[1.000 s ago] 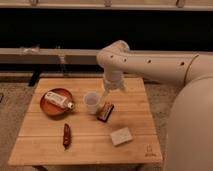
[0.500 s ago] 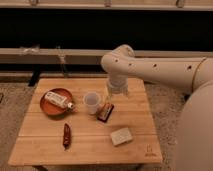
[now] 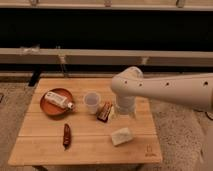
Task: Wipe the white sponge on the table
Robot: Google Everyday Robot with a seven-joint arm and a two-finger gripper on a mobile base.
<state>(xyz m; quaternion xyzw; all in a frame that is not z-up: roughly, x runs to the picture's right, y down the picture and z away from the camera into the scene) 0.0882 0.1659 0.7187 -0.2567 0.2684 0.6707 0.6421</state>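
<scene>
The white sponge lies flat on the light-wood slatted table, toward the front right. My white arm reaches in from the right and bends down over the table's right half. The gripper hangs below the wrist, just behind and above the sponge and apart from it. It is right of a dark snack bar.
A white cup stands mid-table. A red plate at the left holds a white tube with a light cap. A reddish-brown stick lies at the front left. A small logo marks the front right corner. A dark wall and ledge run behind.
The arm has swung to the right and forward, bringing the gripper from above the cup and snack bar to just behind the sponge. The objects on the table have not moved.
</scene>
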